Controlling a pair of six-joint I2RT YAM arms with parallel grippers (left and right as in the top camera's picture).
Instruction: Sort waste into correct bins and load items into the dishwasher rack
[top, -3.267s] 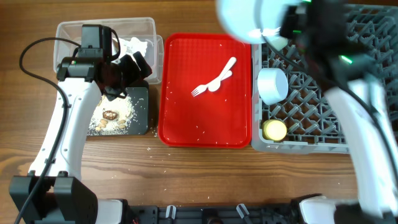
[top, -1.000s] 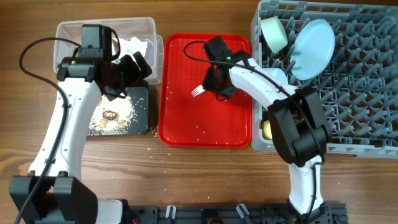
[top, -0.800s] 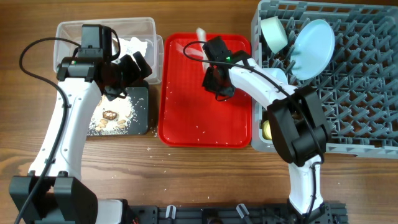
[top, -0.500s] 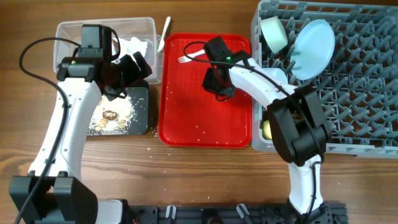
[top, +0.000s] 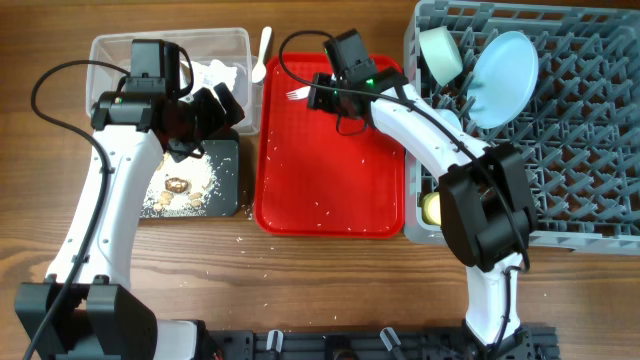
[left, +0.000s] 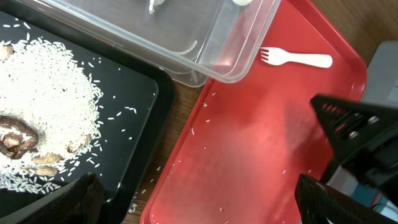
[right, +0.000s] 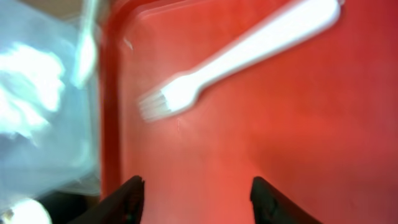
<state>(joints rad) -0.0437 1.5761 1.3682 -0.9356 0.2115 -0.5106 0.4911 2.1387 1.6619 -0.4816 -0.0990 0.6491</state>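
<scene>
A white plastic fork lies at the upper left of the red tray. In the right wrist view the fork is blurred, just ahead of my open right gripper, which has nothing between its fingers. That gripper hovers right beside the fork. A white spoon lies off the tray beside the clear tub. My left gripper hangs open and empty over the tub's corner and the black tray. In the left wrist view the left gripper sits above the red tray's edge.
A tissue lies in the clear tub. Rice and brown scraps cover the black tray. The grey rack holds a pale green bowl, a pale blue plate and a yellow cup. Rice grains dot the red tray.
The fork and spoon have been knocked up and left from the tray's middle. The spoon ended off the tray by the tub. My right gripper opened and shifted down and left.
</scene>
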